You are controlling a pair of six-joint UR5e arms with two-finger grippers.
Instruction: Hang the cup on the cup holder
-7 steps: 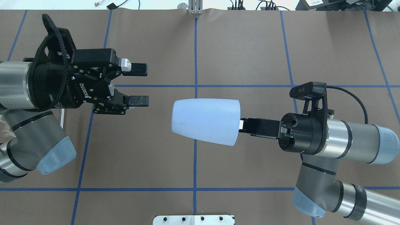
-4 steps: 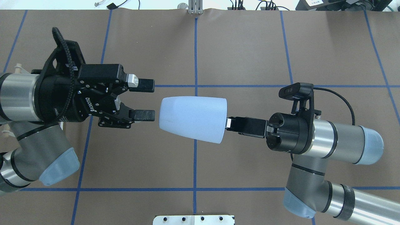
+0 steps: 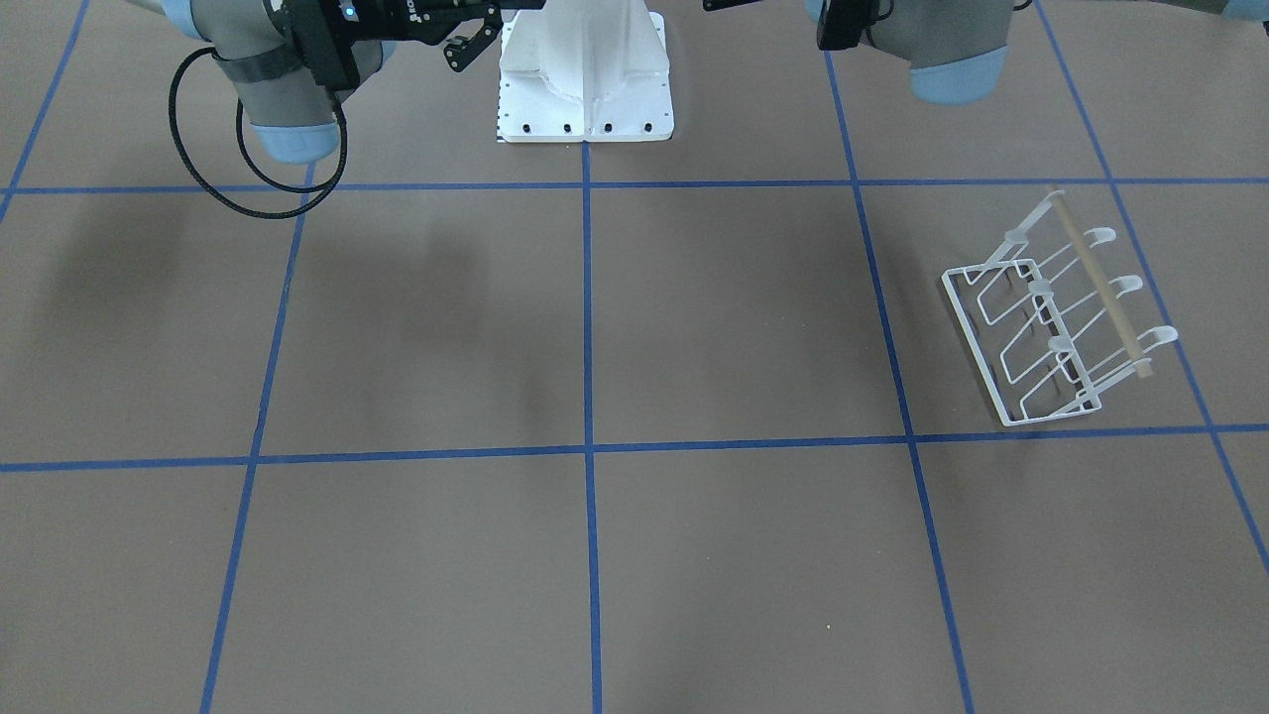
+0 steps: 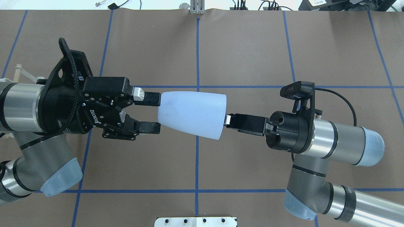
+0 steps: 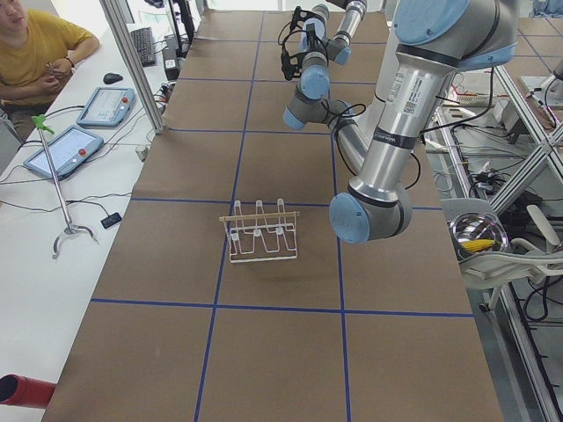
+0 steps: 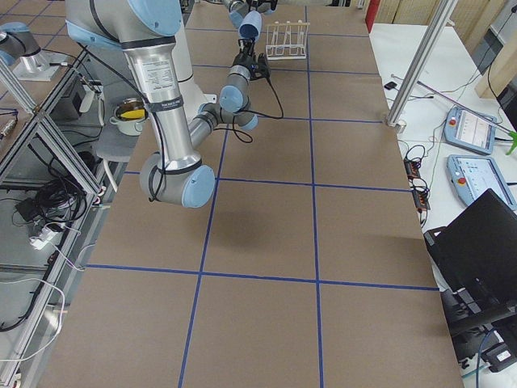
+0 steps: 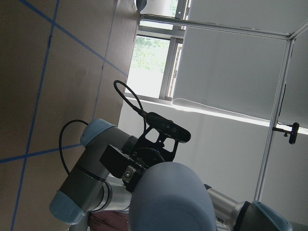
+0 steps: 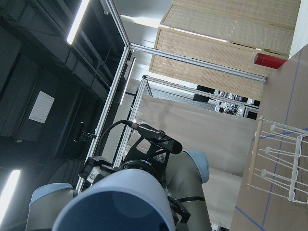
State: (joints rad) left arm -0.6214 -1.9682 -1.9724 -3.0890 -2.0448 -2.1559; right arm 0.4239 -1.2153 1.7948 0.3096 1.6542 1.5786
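Note:
The pale blue cup (image 4: 192, 115) is held in the air on its side, its narrow base pointing left. My right gripper (image 4: 225, 120) is shut on the cup's rim. My left gripper (image 4: 157, 113) is open, with its fingertips (image 4: 153, 98) on either side of the cup's base. The cup also shows in the left wrist view (image 7: 168, 197) and the right wrist view (image 8: 115, 204). The white wire cup holder (image 3: 1056, 317) with its wooden rod stands on the table, away from both grippers. It also shows in the exterior left view (image 5: 259, 233).
The robot's white base plate (image 3: 585, 89) is at the table's near edge. Blue tape lines grid the brown table (image 3: 694, 555). An operator (image 5: 35, 44) sits by tablets beside the table. A metal bowl (image 5: 479, 236) stands off the table.
My right arm has carried the cup leftward. My left gripper has moved down and slightly right in the view, so its open fingers now flank the cup's base.

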